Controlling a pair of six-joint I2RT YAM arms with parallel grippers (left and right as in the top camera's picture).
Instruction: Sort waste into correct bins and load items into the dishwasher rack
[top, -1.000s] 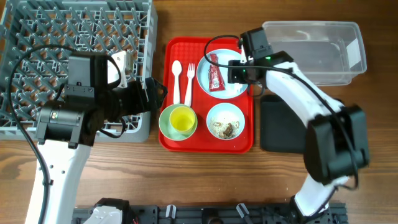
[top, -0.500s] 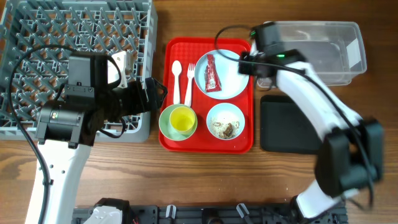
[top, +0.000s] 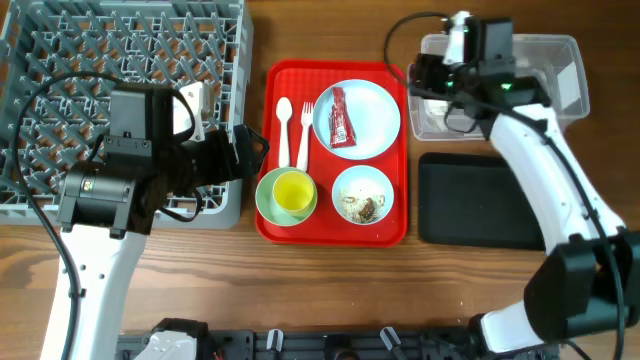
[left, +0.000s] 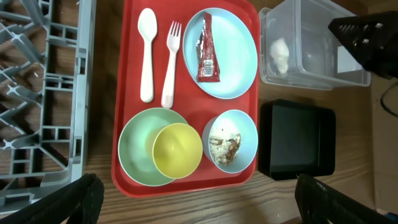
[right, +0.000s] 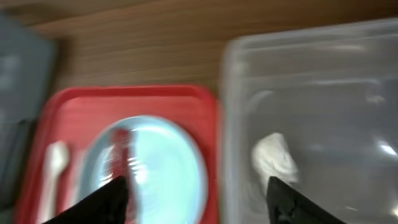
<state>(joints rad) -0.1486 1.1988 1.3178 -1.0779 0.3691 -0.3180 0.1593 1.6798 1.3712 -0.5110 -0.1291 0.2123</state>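
Right of the red tray (top: 272, 150), over the near-left end of the clear tub (top: 560, 100), hangs the right claw (right: 202, 202). Its fingers (right: 115, 199) are spread wide with nothing between them, touching nothing. The crumpled napkin (left: 278, 55) lies on the tub floor below it, so that piece of waste is binned. The claw's height above the tub suits a release, and it looks free for the next pick.

On the red tray the rest waits. The red wrapper (top: 341, 116) lies flat on the blue plate (top: 375, 110) at the tray's far right. It likely goes first, so that the plate can then be lifted clean. The spoon (top: 283, 125) and fork (top: 304, 125) lie side by side at the tray's far left. The yellow cup (top: 293, 190) sits nested in the green bowl (top: 268, 192) at the near left. The blue bowl (top: 352, 180) at the near right holds the food scraps (top: 362, 205). The black tray (top: 470, 200), just right of the red tray, looks empty.

Left of the red tray, over the corner of the grey rack (top: 60, 60), the left claw (left: 205, 202) hovers. Its fingers are splayed fully apart and it holds nothing, parked clear of the right arm's reach.
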